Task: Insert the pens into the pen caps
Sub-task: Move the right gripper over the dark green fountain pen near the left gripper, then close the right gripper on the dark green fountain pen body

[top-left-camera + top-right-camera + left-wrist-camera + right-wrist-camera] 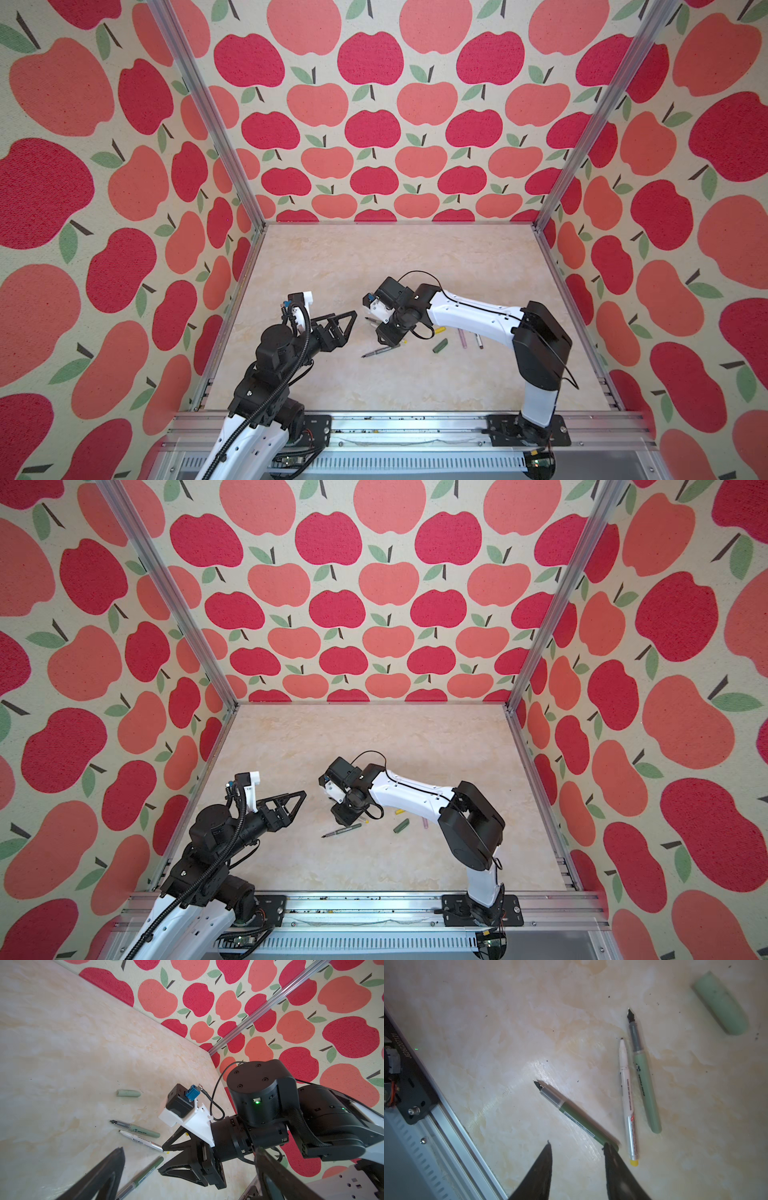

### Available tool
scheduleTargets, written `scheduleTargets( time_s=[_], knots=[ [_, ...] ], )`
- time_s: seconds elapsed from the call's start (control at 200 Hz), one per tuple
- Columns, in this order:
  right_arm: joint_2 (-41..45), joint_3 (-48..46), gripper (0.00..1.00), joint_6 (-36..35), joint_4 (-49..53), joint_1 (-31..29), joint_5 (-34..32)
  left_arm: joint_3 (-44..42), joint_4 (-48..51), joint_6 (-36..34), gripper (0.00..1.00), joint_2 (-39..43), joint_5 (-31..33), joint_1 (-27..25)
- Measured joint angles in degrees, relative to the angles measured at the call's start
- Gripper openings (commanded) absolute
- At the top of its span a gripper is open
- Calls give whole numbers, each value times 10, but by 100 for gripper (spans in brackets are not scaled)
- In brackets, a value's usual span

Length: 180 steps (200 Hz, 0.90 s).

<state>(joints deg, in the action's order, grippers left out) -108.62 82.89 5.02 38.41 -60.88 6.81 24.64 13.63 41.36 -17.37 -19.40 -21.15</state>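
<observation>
Top view: dark-green pen [380,351], tip leftward

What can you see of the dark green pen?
The dark green pen is a slim plastic marker with a dark green barrel bearing a printed label, a clear grey collar and a dark pointed tip. It has no cap on. It lies flat on the table. Its back end lies below one of the right gripper's fingers; they do not touch. The fingers stand apart and do not clamp it.
</observation>
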Motion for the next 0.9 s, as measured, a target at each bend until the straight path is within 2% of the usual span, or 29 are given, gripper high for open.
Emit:
scheduleTargets(
  time_s=[0.165,0.27,0.495,0.901],
  knots=[
    [-43,31,44,-66,12,-14,-1,-15,33,13,99,98,34,1],
    [-64,43,44,-96,25,-27,-3,-21,51,17,99,129,48,1],
    [-94,59,42,-129,39,-44,-17,-21,68,17,99,110,55,1],
    [-124,68,30,-147,47,-44,-48,-21,68,17,99,79,54,2]
  ],
)
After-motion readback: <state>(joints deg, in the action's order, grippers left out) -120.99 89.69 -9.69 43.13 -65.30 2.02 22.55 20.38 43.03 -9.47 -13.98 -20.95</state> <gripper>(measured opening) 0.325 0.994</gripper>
